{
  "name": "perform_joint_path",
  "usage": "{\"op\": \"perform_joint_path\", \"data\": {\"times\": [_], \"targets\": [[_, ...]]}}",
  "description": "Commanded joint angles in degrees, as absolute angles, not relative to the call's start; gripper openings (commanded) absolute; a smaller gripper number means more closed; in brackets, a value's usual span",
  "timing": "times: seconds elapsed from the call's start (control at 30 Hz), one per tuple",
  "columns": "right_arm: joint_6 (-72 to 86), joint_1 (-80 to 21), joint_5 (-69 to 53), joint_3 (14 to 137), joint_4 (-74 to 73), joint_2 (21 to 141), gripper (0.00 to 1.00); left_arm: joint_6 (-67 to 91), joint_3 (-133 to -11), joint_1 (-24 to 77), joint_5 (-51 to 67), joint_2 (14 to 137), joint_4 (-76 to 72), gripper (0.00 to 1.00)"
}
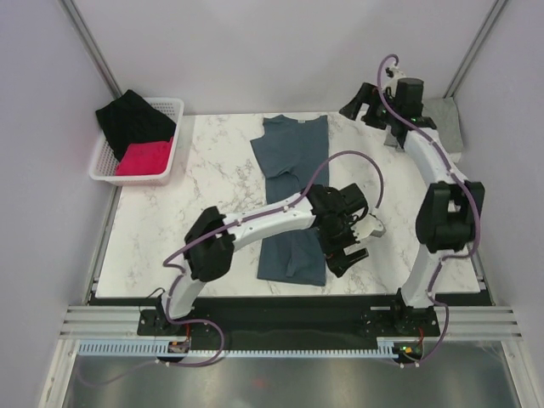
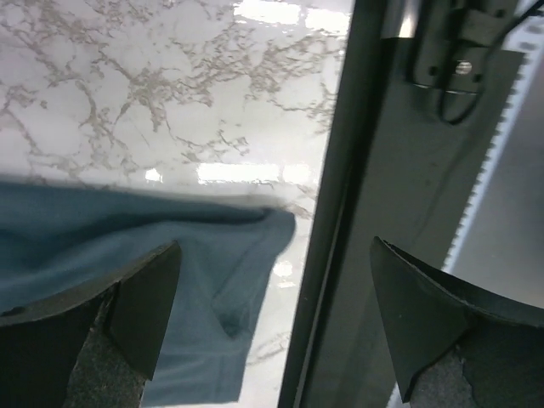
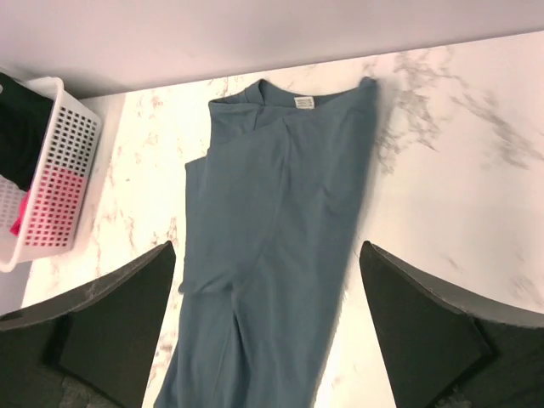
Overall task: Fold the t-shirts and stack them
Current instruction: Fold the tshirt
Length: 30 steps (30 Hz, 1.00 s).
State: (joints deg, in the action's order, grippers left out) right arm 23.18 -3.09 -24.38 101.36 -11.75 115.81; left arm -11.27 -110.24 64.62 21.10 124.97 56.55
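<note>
The slate-blue t-shirt (image 1: pixel 293 183) lies folded lengthwise as a long strip on the marble table (image 1: pixel 212 187), collar at the far end. My left gripper (image 1: pixel 350 251) is open and empty just above the shirt's near right corner (image 2: pixel 195 280), by the table's front edge; its midpoint in the left wrist view (image 2: pixel 274 248) sits beside the cloth. My right gripper (image 1: pixel 364 109) is open and empty, held high at the far right. From there it looks down on the shirt (image 3: pixel 272 212) and its white neck label (image 3: pixel 303 102). A grey cloth (image 1: pixel 446 123), perhaps the grey t-shirt, lies at the far right corner, partly hidden by the right arm.
A white basket (image 1: pixel 106 166) holding black and pink clothes stands at the far left corner, and shows in the right wrist view (image 3: pixel 59 170). A dark strip (image 2: pixel 391 212) runs along the table's front edge. Grey walls close in the table on three sides.
</note>
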Motion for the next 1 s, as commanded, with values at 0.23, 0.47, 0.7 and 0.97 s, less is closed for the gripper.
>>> {"op": "perform_joint_path", "data": {"times": [0.23, 0.47, 0.7, 0.97], "targets": [[30.8, 1.5, -38.7, 64.5, -23.8, 85.7, 0.98, 10.4, -97.0, 45.4, 26.7, 100.5, 51.1, 0.96], [39.5, 0.7, -47.5, 44.0, -23.4, 75.9, 0.93, 24.4, -82.4, 30.5, 32.8, 94.7, 45.0, 0.88], [39.5, -2.5, -50.6, 31.7, -28.0, 69.3, 0.92, 32.4, -64.1, 27.3, 41.5, 92.9, 39.2, 0.86], [41.3, -11.6, -45.3, 28.6, -30.9, 71.2, 0.95, 36.9, -50.0, 26.1, 39.5, 89.8, 34.9, 0.82]]}}
